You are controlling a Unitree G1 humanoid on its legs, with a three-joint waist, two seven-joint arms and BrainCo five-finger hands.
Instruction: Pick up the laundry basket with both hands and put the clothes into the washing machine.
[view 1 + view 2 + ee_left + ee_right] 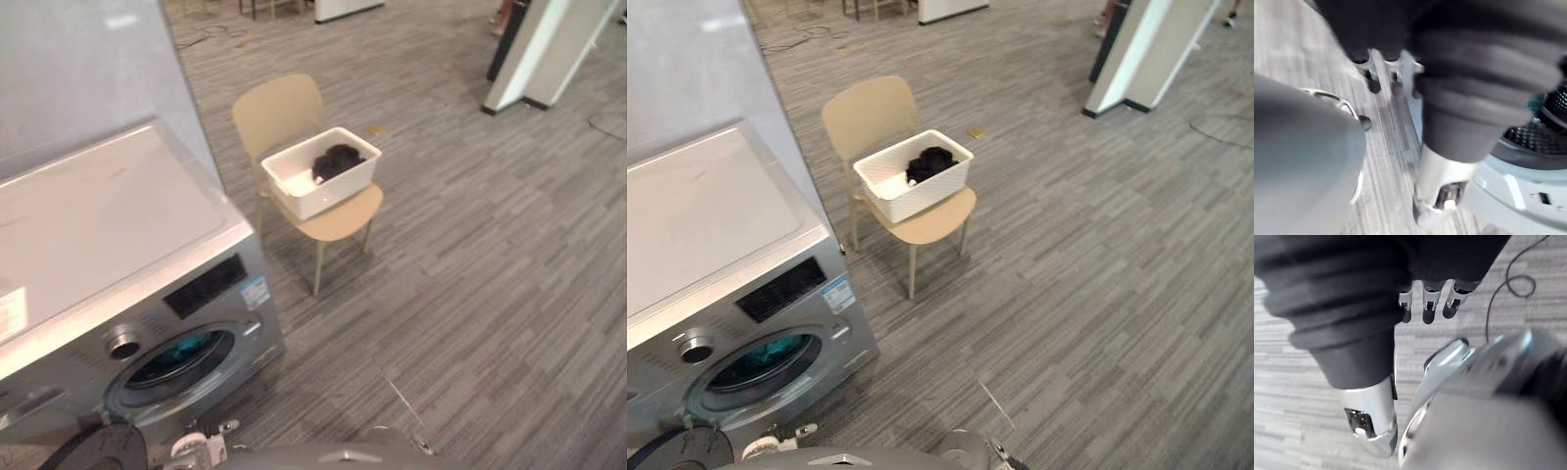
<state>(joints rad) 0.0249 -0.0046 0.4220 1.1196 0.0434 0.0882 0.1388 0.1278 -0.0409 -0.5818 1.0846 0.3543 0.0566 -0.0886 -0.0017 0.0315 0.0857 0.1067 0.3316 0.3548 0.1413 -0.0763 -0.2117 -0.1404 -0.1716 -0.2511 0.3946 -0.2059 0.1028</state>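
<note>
The white basket (pixel 323 191) sits on the seat of a beige chair (pixel 279 108), well apart from both hands, with a heap of dark clothes (pixel 336 162) lying in its far half. The chair stands on the grey striped floor (pixel 490 294), just past the corner of the washer (pixel 108 215), which is at the robot's left with its flat pale top towards the camera. The washer's round door (pixel 98 448) hangs open at the bottom edge, and something teal (pixel 186 348) shows inside the drum (what it is, I cannot tell). The left hand (pixel 1440 176) hangs over the floor close to the washer's front, fingers (pixel 1371 81) loosely straight, thumb apart, holding nothing. The right hand (pixel 1374 416) hangs over bare floor in the same way, fingers (pixel 1425 308) relaxed and side by side, nothing between them and the thumb. A white pillar (pixel 549 49) stands far off to the right.
</note>
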